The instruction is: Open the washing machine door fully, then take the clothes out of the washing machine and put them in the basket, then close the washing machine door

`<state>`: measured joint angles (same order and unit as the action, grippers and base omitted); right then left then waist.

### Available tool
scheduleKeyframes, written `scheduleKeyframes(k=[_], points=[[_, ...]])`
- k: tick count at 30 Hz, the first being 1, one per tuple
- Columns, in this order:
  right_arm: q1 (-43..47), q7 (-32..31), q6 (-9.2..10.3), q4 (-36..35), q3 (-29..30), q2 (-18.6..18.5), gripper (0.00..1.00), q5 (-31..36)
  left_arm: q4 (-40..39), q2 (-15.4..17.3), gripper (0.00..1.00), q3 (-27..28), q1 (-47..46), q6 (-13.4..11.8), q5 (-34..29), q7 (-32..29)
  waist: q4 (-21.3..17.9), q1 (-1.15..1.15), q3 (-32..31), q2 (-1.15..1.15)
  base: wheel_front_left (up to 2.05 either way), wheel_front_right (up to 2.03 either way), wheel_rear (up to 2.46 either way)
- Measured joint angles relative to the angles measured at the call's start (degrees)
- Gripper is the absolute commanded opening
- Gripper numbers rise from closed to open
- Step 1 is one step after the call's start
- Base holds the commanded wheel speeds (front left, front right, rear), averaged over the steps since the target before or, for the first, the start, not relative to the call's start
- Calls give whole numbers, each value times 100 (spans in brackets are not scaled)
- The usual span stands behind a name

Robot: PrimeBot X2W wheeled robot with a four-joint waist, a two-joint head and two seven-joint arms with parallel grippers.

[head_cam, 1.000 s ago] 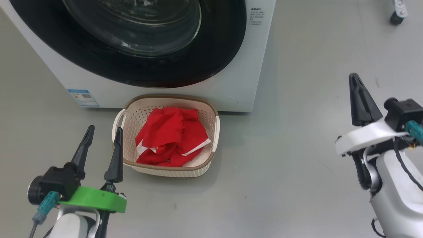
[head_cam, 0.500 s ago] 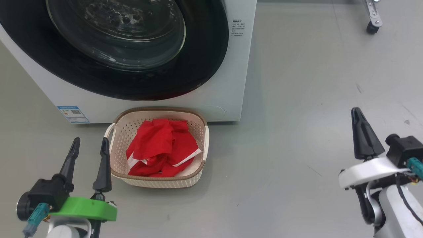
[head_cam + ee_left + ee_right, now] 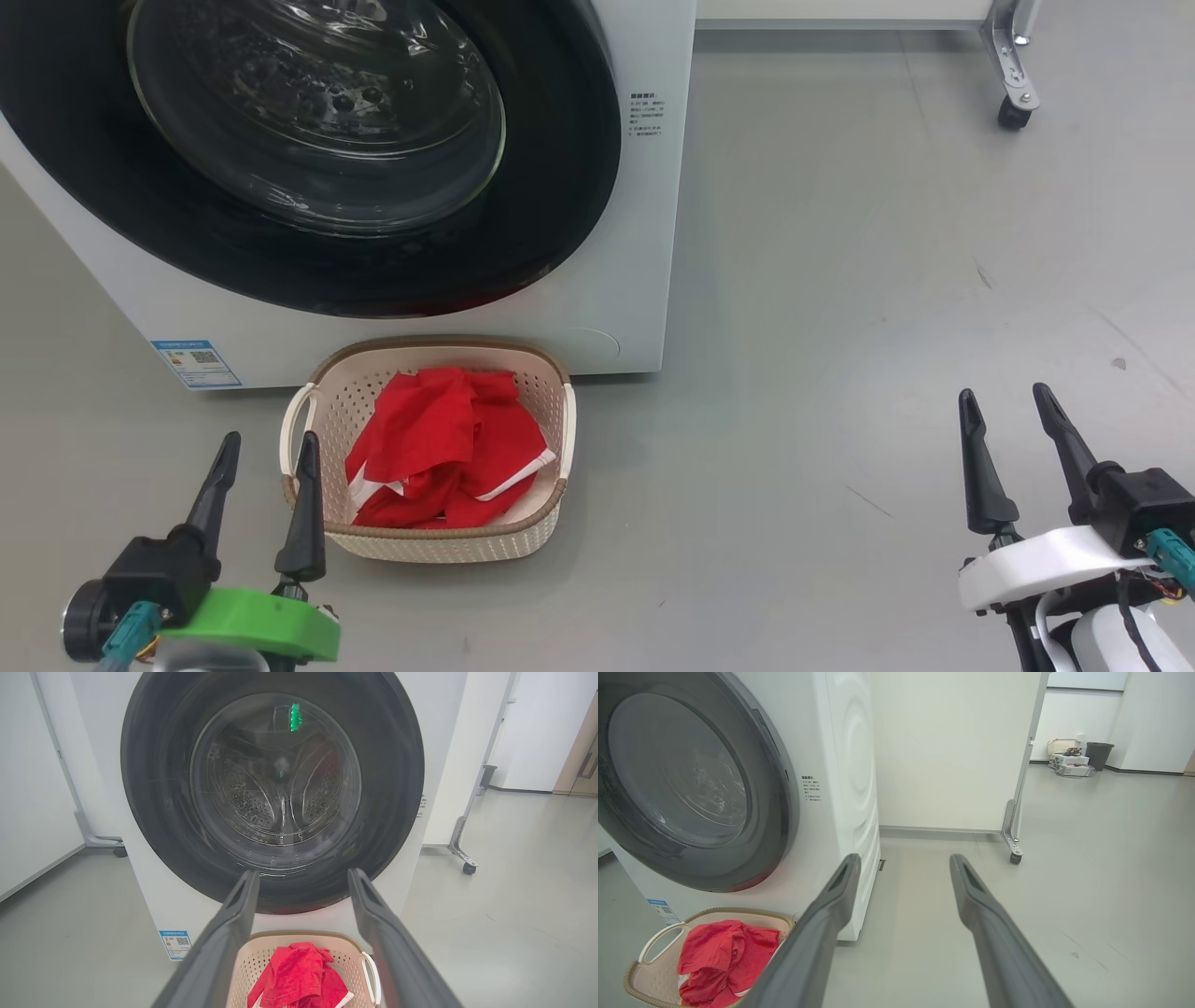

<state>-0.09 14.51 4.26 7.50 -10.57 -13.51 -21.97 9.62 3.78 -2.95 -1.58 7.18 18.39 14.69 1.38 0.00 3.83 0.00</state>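
Note:
The white washing machine point(image 3: 644, 243) stands at the top left with its black-rimmed glass door point(image 3: 317, 140) shut flat against the front. On the floor just before it sits the cream basket point(image 3: 439, 546) holding the red clothes point(image 3: 439, 448). My left gripper point(image 3: 266, 443) is open and empty, right beside the basket's left handle. My right gripper point(image 3: 1008, 397) is open and empty over bare floor, far right of the basket. The left wrist view faces the door point(image 3: 273, 788), with basket point(image 3: 345, 949) and clothes point(image 3: 299, 975) below. The right wrist view has the machine point(image 3: 850, 779), door point(image 3: 691, 779) and basket point(image 3: 654, 947) at left.
A white panel on a castor point(image 3: 1013, 112) stands behind the machine's right side. Grey floor stretches to the right. In the right wrist view a dark bin point(image 3: 1099, 755) and boxes stand far back by the wall.
The camera has shifted, so machine and basket sit lower and further left. My right gripper's fingers, together before, now stand apart. The left gripper stays open.

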Motion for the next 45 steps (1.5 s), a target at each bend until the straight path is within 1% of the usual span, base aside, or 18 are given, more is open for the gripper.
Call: scheduleKeyframes(k=[3,6,21,25,33,41,45], points=[[98,0,0,-85,53,9,100,27,26,-19,100,-31,21,0,0,1,-19,0,-20,0,0,0,0],[164,0,0,-163,79,31,100,68,44,-66,100,86,28,0,26,0,-22,0,-30,0,0,0,0],[371,0,-5,-377,151,108,100,198,-18,-70,100,65,43,0,-49,0,-54,0,-37,0,0,0,0],[404,0,-8,-426,205,110,100,218,100,-73,100,-10,51,0,-93,0,-72,0,-29,0,0,0,0],[419,0,-11,-523,265,155,100,248,191,-86,100,101,68,0,-144,0,-103,0,3,0,0,0,0],[447,0,-16,-538,318,194,100,294,191,-92,100,-40,68,0,-22,0,-122,0,45,0,0,0,0],[489,0,-66,-555,319,222,100,303,179,-92,100,-53,68,0,26,0,-118,0,66,0,0,0,0]])
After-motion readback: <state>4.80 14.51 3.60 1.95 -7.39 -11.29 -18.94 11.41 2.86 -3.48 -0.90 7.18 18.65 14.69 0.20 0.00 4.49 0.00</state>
